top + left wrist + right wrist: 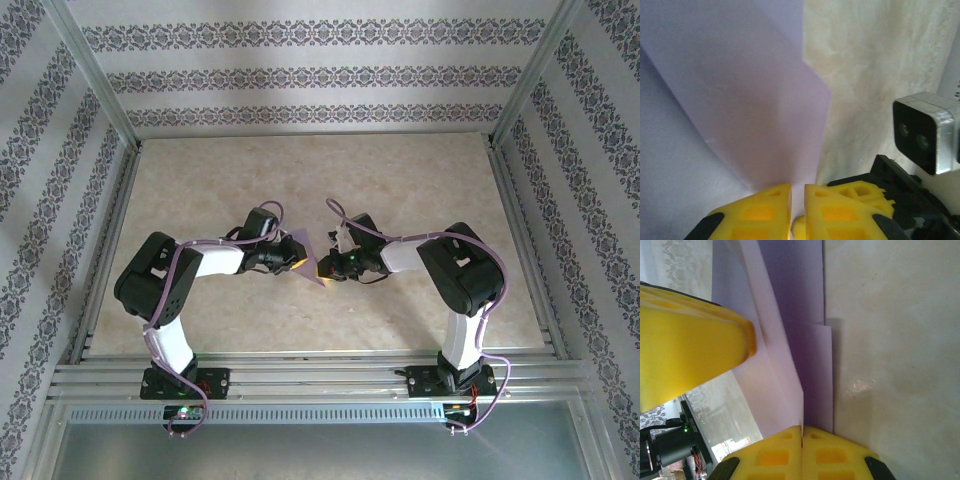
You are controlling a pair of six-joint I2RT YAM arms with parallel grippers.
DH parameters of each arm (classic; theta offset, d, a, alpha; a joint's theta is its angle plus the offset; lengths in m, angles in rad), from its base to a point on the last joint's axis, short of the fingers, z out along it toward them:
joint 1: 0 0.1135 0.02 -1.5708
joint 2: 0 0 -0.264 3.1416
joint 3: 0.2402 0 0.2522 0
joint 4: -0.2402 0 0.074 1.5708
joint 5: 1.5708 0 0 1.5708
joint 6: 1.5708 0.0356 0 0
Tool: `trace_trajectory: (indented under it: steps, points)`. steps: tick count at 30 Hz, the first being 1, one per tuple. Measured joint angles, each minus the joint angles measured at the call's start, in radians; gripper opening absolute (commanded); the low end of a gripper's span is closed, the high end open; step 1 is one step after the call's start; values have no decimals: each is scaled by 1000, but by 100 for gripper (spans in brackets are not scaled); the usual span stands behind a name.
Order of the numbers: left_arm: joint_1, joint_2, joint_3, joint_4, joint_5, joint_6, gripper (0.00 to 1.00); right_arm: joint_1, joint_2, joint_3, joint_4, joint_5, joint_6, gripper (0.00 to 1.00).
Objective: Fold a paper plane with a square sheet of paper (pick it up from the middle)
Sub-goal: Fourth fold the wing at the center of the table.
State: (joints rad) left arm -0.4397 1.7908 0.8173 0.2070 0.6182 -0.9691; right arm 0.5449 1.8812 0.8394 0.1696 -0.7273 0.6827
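Top external shows both arms low over the bench; left pincer is part open and right pincer clamps the folded lavender paper.

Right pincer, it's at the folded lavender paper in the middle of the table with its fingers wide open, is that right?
Not quite. The right pincer is not wide open: the right wrist view shows its yellow fingertips pressed together on the edge of the folded lavender paper. The rest holds: it is at the paper in the middle of the table.
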Motion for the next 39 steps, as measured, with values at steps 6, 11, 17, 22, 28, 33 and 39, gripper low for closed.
trace_trajectory:
  steps: [6, 11, 17, 22, 28, 33, 39]
  points:
    - [-6, 23, 0, 16, 2, 0, 15, -5, 1, -2, 4, -4, 5, 11]
    - [-6, 35, 0, 19, 3, 0, 15, -6, 1, -2, 8, -15, 15, 14]
    - [-6, 39, -8, 29, 3, 0, 15, -7, -3, -2, 8, -24, 22, 16]
    - [-6, 43, -10, 42, 6, 0, 15, -7, -22, -7, -36, -26, 22, 17]
    - [-6, 45, -11, 50, 9, 0, 16, -13, -44, -19, -91, -27, 21, 16]
    - [-6, 45, -13, 56, 10, -1, 17, -13, -46, -20, -106, -27, 21, 13]
    - [-6, 45, -13, 56, 10, -2, 17, -13, -37, -19, -110, -30, 21, 10]
